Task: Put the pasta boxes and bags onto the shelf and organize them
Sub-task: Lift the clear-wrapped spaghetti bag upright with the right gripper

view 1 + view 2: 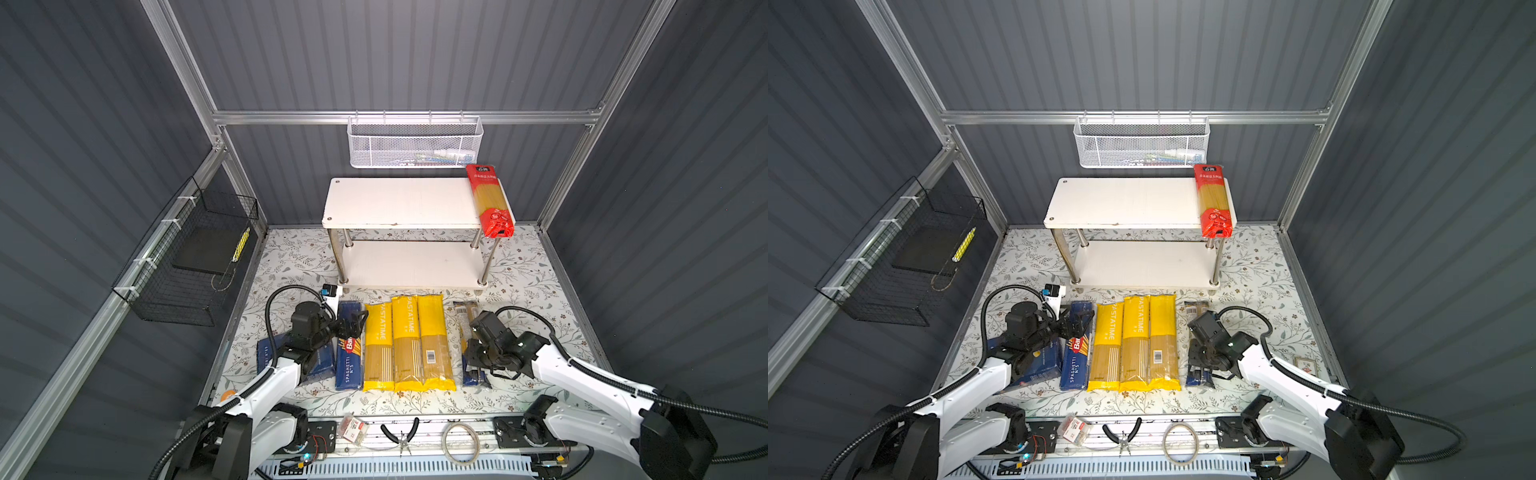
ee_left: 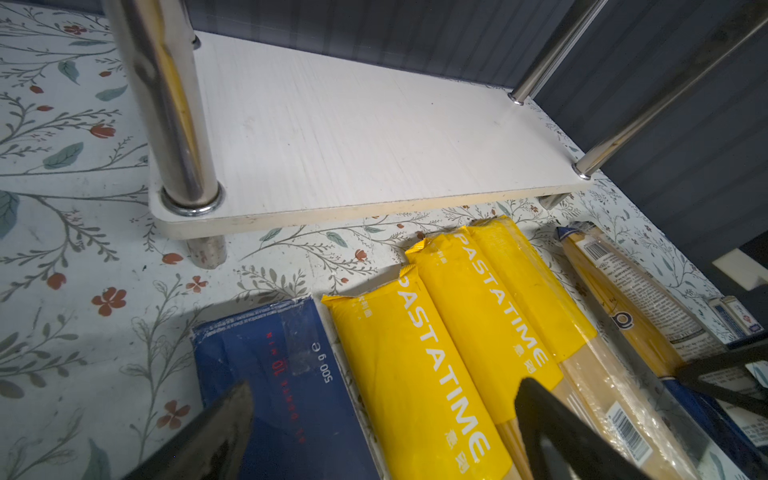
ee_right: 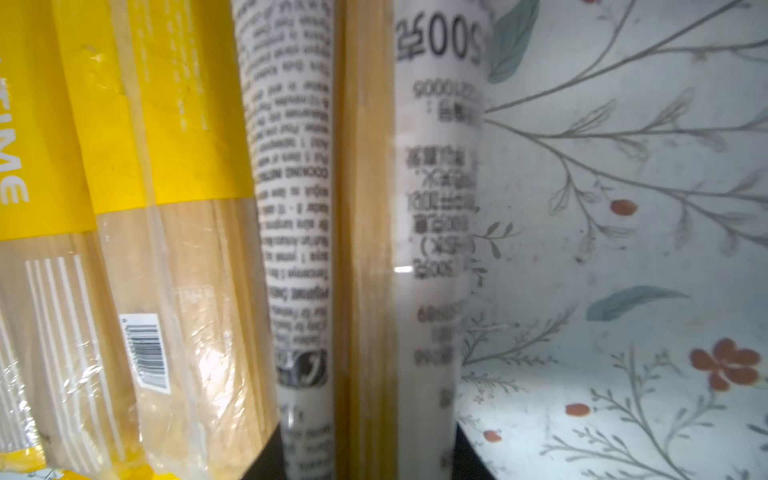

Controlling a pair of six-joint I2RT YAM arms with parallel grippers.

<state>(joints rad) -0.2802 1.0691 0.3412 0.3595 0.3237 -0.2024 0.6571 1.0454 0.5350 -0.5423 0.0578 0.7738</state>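
In both top views the shelf (image 1: pixel 395 203) (image 1: pixel 1125 203), two flat white boards on chrome posts, stands far-middle on the floral mat (image 1: pixel 532 270). A red bag (image 1: pixel 489 203) (image 1: pixel 1212 203) of spaghetti, crinkly plastic with a clear window, lies across the right end of the top board, its near end overhanging. Nearer, a row lies on the mat: a flat blue box (image 1: pixel 348 353), three long yellow bags (image 1: pixel 405 345) touching side by side, then a slim clear bag (image 1: pixel 463 316) on the right. A second blue box (image 1: pixel 264 353) lies far left, mostly under the left arm. The left gripper (image 1: pixel 355 322) (image 1: pixel 1077 322) hangs over the blue box's far end; the right gripper (image 1: pixel 476 361) (image 1: pixel 1200 361) is down on the clear bag. Left wrist: black fingers (image 2: pixel 220 432) spread wide, gripping nothing, above the blue box (image 2: pixel 274 374) and glossy yellow bags (image 2: pixel 415 374); matte lower board, mirror-like post (image 2: pixel 166 104). Right wrist, blurry: the jaws press both sides of the rounded clear bag (image 3: pixel 365 208), a printed label wrapped around it, lying on the mat beside the yellow bags (image 3: pixel 174 166).
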